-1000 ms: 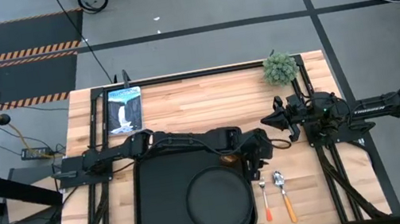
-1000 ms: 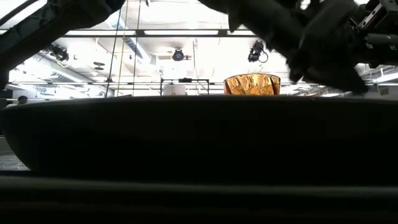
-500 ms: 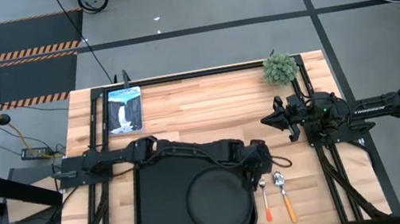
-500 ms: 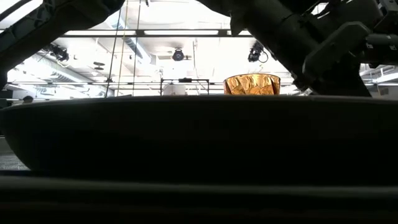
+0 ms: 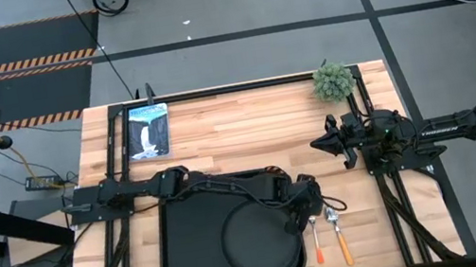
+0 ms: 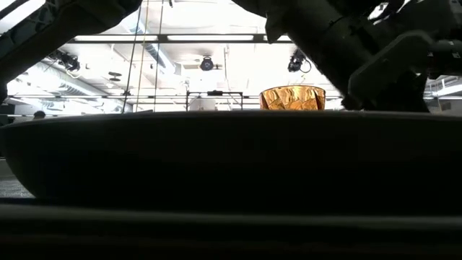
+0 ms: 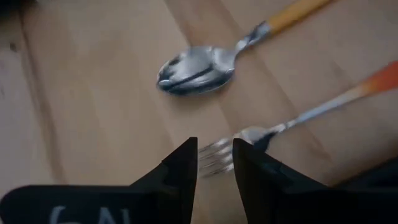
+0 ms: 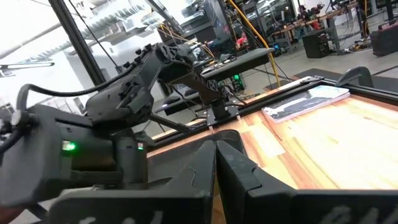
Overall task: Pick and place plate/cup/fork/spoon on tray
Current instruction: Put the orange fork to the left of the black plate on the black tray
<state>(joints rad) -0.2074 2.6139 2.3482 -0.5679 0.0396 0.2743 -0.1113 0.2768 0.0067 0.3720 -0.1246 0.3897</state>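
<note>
The round black plate (image 5: pixel 255 239) lies on the black tray (image 5: pixel 176 258). Right of the tray, the fork (image 5: pixel 316 246) and the spoon (image 5: pixel 341 237) lie side by side on the wood, heads toward the far edge. My left gripper (image 7: pixel 216 163) hangs open with a narrow gap just above the fork's tines (image 7: pixel 214 158), touching nothing. In the high view it shows at the tray's right rim (image 5: pixel 305 211). The amber cup (image 6: pixel 292 97) stands behind the tray's rim in the low view; my left arm hides it from above. My right gripper (image 5: pixel 320 146) waits shut at the table's right.
A small green plant (image 5: pixel 333 82) stands at the far right corner. A book showing a picture (image 5: pixel 148 130) lies at the far left. Bare wood (image 5: pixel 246 123) stretches between them. My left arm reaches across the tray's far part.
My left gripper has gone down and toward the table's near edge, from beside the cup to just over the fork's tines, rolling a little. Its arm now covers the cup in the high view. Fork, spoon, plate and tray have stayed where they were.
</note>
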